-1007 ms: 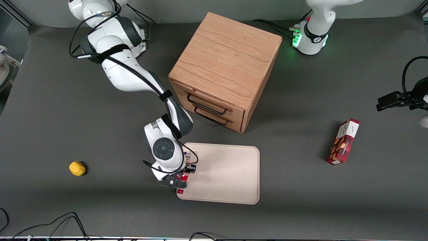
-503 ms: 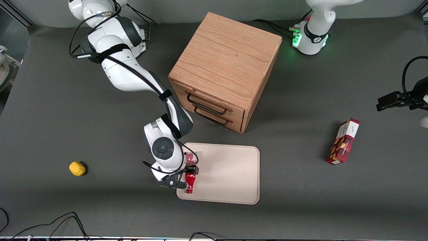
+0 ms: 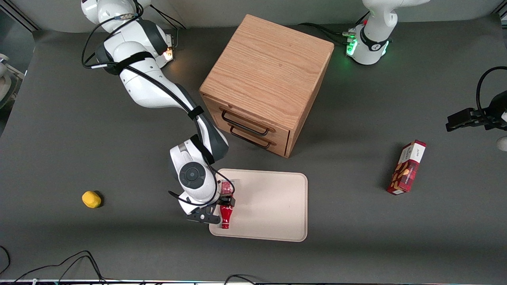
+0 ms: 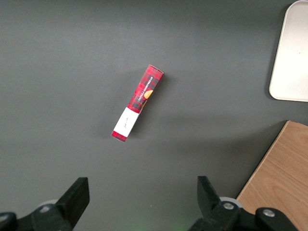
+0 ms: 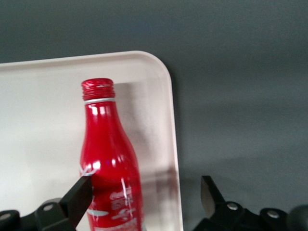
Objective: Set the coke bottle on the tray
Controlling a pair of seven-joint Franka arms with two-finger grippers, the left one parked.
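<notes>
On the tray [image 3: 273,206], near its corner, your coke bottle [image 3: 225,215] lies flat, with the gripper [image 3: 216,211] released, fingers spread around it.

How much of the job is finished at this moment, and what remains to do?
Nearly done. The coke bottle lies on its side on the tray, near the tray's edge toward the working arm's end and close to the corner nearest the front camera. The gripper is open and low around the bottle, its fingers spread wider than it. What is left: lift the gripper away without disturbing the bottle.
</notes>
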